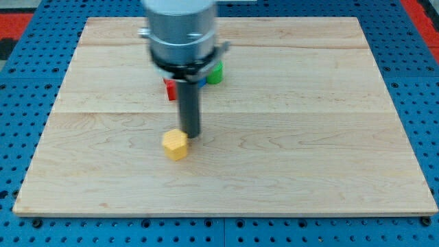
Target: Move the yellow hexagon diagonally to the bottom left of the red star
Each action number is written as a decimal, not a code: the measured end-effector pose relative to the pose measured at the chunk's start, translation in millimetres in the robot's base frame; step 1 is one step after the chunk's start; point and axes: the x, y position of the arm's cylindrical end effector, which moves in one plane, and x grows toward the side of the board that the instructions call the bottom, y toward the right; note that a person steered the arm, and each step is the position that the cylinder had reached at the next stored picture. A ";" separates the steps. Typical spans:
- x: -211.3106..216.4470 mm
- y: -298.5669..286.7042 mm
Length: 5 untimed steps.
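Observation:
The yellow hexagon (175,144) lies on the wooden board (309,137), left of the view's middle and a little below it. My tip (191,135) stands right against the hexagon's upper right side. A red block (169,89) sits above the hexagon, mostly hidden behind the rod; its shape cannot be made out. It lies up and slightly left of the tip.
A green block (215,73) sits at the upper middle, right of the rod, with a sliver of blue beside it. The arm's grey body (182,31) hides the board's top middle. A blue pegboard (20,82) surrounds the board.

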 end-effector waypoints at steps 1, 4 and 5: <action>15.6 46.8; 19.7 -102.3; -48.5 -137.8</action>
